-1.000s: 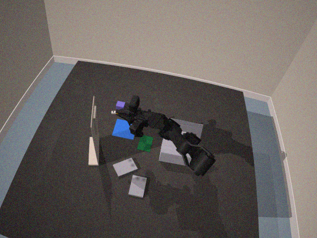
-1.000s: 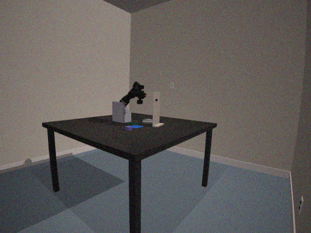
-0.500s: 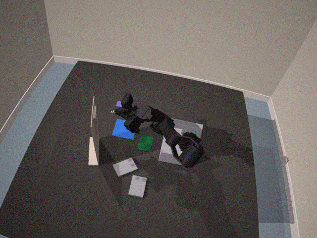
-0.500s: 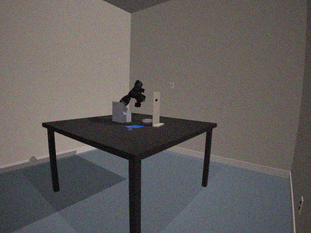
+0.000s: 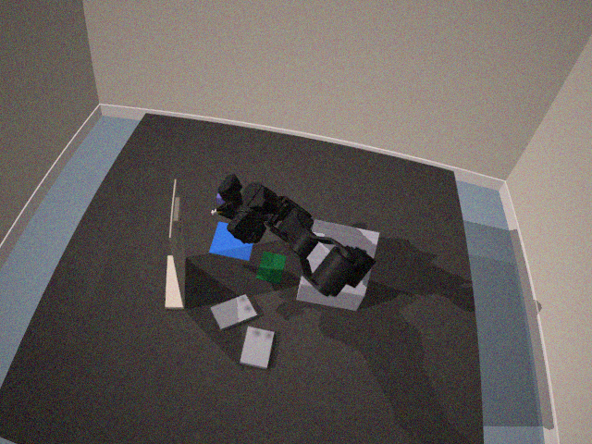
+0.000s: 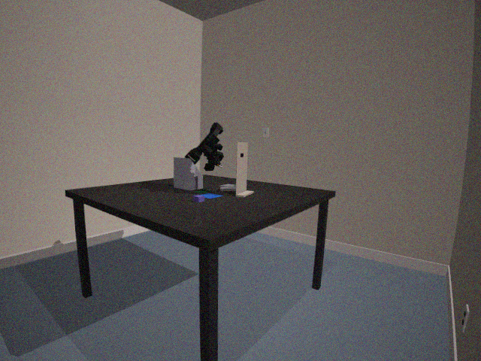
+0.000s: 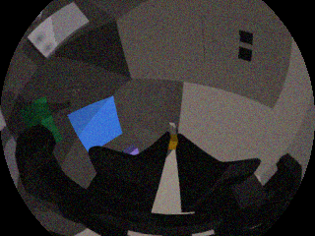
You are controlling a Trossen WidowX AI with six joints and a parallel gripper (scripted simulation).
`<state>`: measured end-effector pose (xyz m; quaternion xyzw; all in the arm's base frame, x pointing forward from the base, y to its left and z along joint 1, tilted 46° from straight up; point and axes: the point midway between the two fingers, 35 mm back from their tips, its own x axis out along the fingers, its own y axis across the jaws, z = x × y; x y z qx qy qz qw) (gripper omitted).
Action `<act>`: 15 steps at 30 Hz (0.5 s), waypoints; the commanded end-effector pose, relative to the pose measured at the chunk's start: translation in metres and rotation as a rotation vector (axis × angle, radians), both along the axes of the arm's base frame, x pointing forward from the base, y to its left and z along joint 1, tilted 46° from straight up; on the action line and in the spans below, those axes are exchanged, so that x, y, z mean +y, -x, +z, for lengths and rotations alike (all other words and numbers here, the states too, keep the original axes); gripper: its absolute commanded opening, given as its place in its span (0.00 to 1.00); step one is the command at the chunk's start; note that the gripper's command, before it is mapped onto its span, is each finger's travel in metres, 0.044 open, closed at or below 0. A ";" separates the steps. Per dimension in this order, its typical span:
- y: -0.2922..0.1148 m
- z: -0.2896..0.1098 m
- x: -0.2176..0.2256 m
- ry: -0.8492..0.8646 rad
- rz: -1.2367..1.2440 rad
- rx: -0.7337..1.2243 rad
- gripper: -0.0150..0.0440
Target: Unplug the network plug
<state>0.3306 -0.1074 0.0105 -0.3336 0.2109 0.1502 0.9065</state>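
My gripper (image 5: 218, 211) (image 6: 219, 165) (image 7: 172, 137) is shut on the network plug. The plug (image 5: 214, 211) (image 6: 221, 165) (image 7: 172, 127) pokes out beyond the fingertips, pale at its front with an orange part between the fingers. It is out of the socket and in the air, apart from the upright panel (image 5: 172, 210) (image 6: 241, 174) (image 7: 212, 44). Two dark square openings show on the panel in the wrist view. A blue square (image 5: 229, 243) (image 6: 210, 195) (image 7: 98, 123) lies flat on the table, below the gripper and nearer the arm than the panel. The plug hangs above table height.
A green square (image 5: 271, 265) (image 6: 201, 192) (image 7: 35, 112) lies beside the blue one, toward the arm's base box (image 5: 329, 297) (image 6: 184, 172). A purple block (image 5: 219, 197) (image 6: 198, 198) (image 7: 132, 150) stands near the blue square. Two pale slabs (image 5: 234, 311) (image 5: 257, 347) lie on the other side.
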 end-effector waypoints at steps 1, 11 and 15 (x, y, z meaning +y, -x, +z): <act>-0.001 -0.015 0.004 -0.017 0.038 0.046 0.25; 0.002 -0.051 0.014 -0.069 0.120 0.163 0.25; 0.004 -0.065 0.018 -0.092 0.153 0.207 0.25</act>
